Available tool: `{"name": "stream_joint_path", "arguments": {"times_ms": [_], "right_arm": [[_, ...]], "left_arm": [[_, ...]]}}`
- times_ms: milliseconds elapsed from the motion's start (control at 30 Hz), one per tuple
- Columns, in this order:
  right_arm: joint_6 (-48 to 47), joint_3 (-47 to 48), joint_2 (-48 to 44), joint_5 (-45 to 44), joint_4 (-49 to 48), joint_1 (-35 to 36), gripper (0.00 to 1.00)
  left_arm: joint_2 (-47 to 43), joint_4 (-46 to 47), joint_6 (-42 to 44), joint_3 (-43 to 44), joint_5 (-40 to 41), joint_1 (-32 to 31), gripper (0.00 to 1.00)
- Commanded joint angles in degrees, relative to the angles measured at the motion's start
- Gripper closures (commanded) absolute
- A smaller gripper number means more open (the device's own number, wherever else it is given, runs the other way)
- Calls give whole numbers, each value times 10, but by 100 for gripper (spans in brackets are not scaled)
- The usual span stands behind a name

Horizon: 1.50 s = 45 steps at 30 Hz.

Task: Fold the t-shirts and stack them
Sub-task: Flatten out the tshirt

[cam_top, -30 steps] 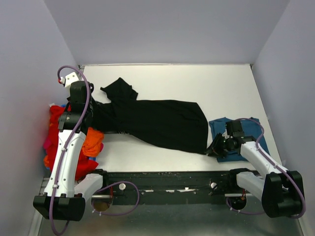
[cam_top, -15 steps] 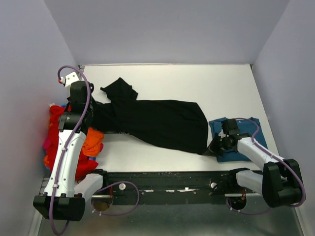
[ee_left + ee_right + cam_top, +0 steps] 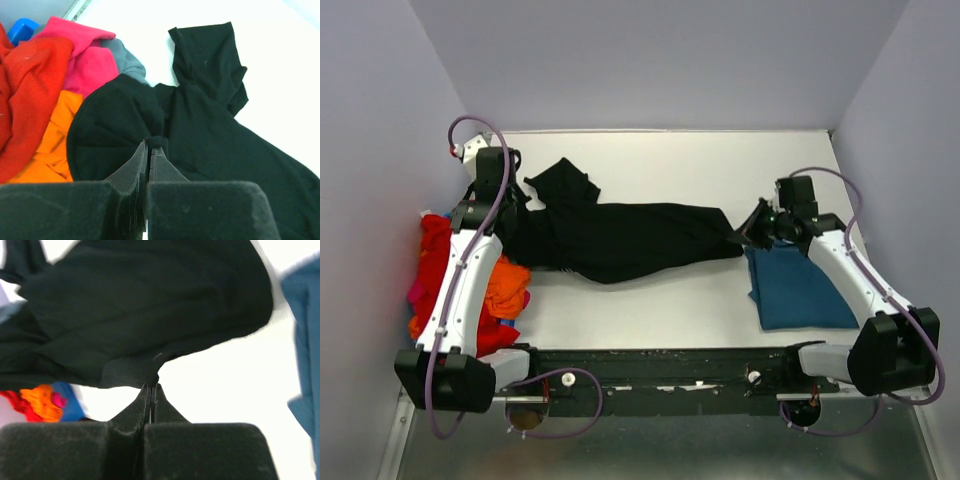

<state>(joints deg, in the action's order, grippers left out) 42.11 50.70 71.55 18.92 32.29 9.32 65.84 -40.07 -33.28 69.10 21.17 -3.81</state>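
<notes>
A black t-shirt (image 3: 620, 238) stretches across the middle of the table between both arms. My left gripper (image 3: 516, 222) is shut on its left end; in the left wrist view the cloth (image 3: 200, 125) bunches at my left gripper (image 3: 150, 147). My right gripper (image 3: 748, 233) is shut on the shirt's right edge, lifted off the table, and the black cloth (image 3: 140, 310) hangs from my right gripper (image 3: 151, 386). A folded teal-blue t-shirt (image 3: 798, 290) lies flat at the right, under the right arm. A heap of red (image 3: 435, 245), orange (image 3: 505, 285) and pink (image 3: 87, 55) t-shirts sits at the left edge.
Grey walls (image 3: 650, 60) close in the white table (image 3: 660, 170) at the back and sides. The black base rail (image 3: 670, 365) runs along the near edge. A grey-blue shirt (image 3: 127, 60) and a blue object (image 3: 22, 30) show beside the heap.
The right gripper closed on the black shirt's lower right corner and carried it up and back, folding the shirt narrower. The left gripper shifted slightly back, still holding the shirt.
</notes>
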Motion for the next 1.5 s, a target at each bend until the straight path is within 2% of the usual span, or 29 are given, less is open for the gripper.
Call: {"name": "stream_joint_path", "arguments": {"times_ms": [0, 233, 333, 400, 533, 667, 733, 833, 900, 1000, 1100, 1233, 1333, 1467], "right_arm": [[6, 146, 63, 17, 1, 0, 99], [-11, 517, 208, 70, 103, -17, 99], [-11, 593, 207, 107, 102, -26, 99], [-17, 607, 181, 121, 83, -29, 99], [-38, 554, 74, 147, 4, -31, 99], [-54, 491, -64, 99, -74, -31, 99], [-67, 472, -135, 55, -99, -31, 99], [-88, 476, -199, -31, -102, -31, 99], [-102, 493, -215, -70, -97, -31, 99], [-114, 539, -193, -124, -60, -31, 99], [-118, 574, -129, -186, -11, -31, 99], [-99, 573, -24, -254, 25, -33, 99], [-56, 558, 66, -193, 21, -53, 99], [20, 597, 206, 15, -5, -89, 99]], "left_arm": [[78, -3, -48, 125, 15, 3, 100], [240, -114, -28, 505, 19, 3, 100], [262, -139, -9, 624, 18, 3, 100], [225, -108, -3, 609, 22, 4, 100], [74, 19, -6, 444, 26, 3, 100], [-73, 151, -3, 326, 34, 2, 100], [-108, 192, 7, 307, 38, 3, 100], [-116, 220, 15, 334, 31, 3, 100], [-103, 232, 17, 362, 19, 3, 100], [-49, 220, 11, 419, 13, 3, 100], [28, 217, 3, 455, -3, 3, 100], [138, 248, -21, 444, -22, 3, 100], [226, 275, -51, 442, -60, 2, 100], [349, 285, -75, 505, -109, -4, 100]]}}
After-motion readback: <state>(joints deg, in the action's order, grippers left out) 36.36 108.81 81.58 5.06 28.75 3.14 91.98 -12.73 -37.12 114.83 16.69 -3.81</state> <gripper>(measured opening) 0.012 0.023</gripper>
